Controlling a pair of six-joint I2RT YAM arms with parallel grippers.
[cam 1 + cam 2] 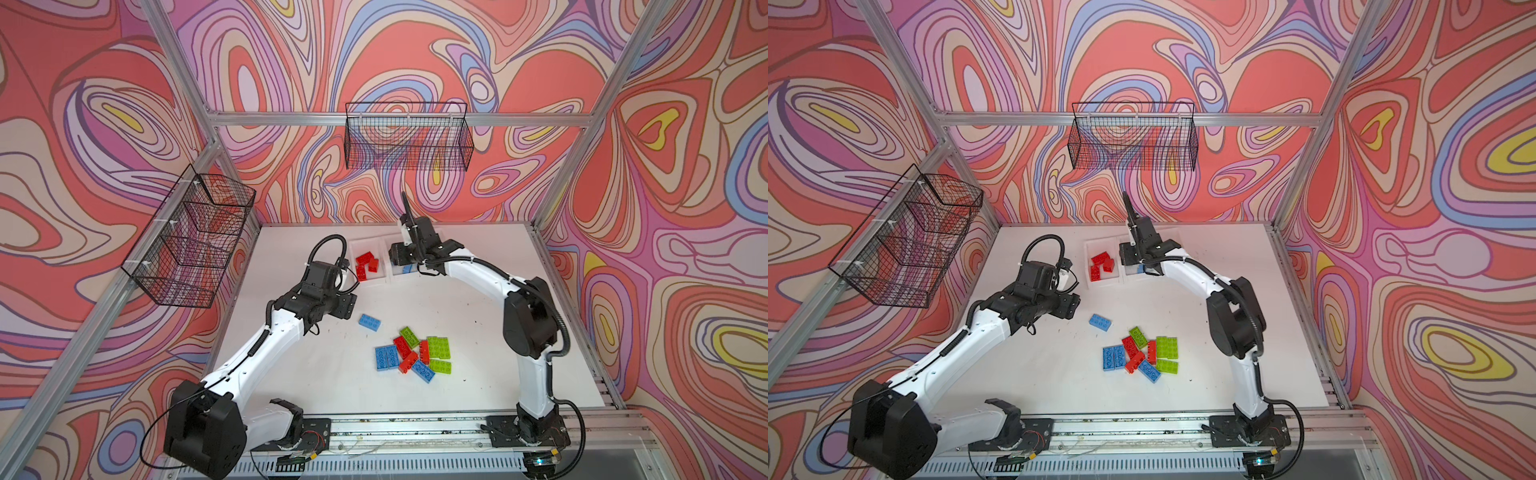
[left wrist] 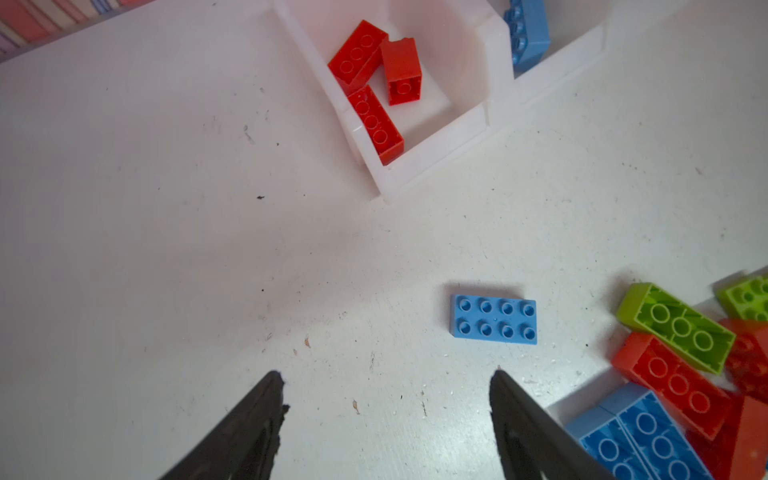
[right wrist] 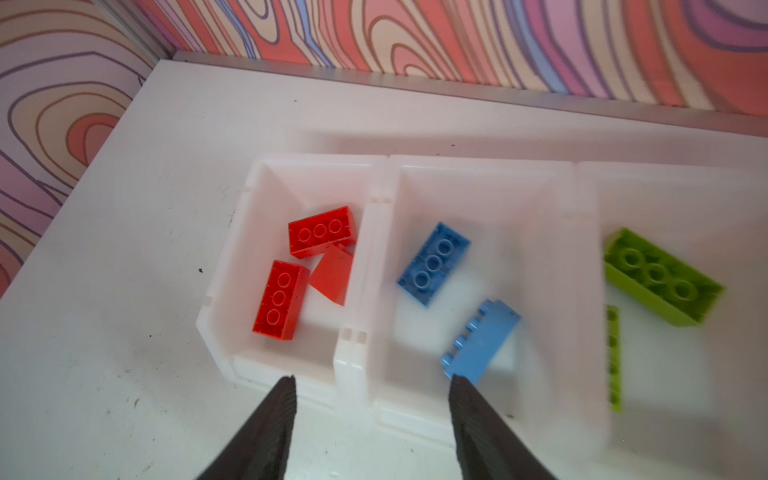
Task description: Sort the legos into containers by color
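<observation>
Everywhere swirled walls [image 1: 415, 62] — scuffed white tabletop [image 1: 311, 374].

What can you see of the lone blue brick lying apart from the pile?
The lone blue brick is light blue, smooth plastic, rectangular, with two rows of four studs facing up. It lies flat on the white table, touching nothing, clear of the mixed pile, just ahead of the open left tool.

Three joined white plastic bins [image 3: 376, 195] stand by the white surface's [image 1: 291, 374] far edge. A single blue studded plastic brick [image 1: 369, 322] lies between them and the heap of red, blue and green plastic bricks [image 1: 438, 347] mid-surface.
</observation>
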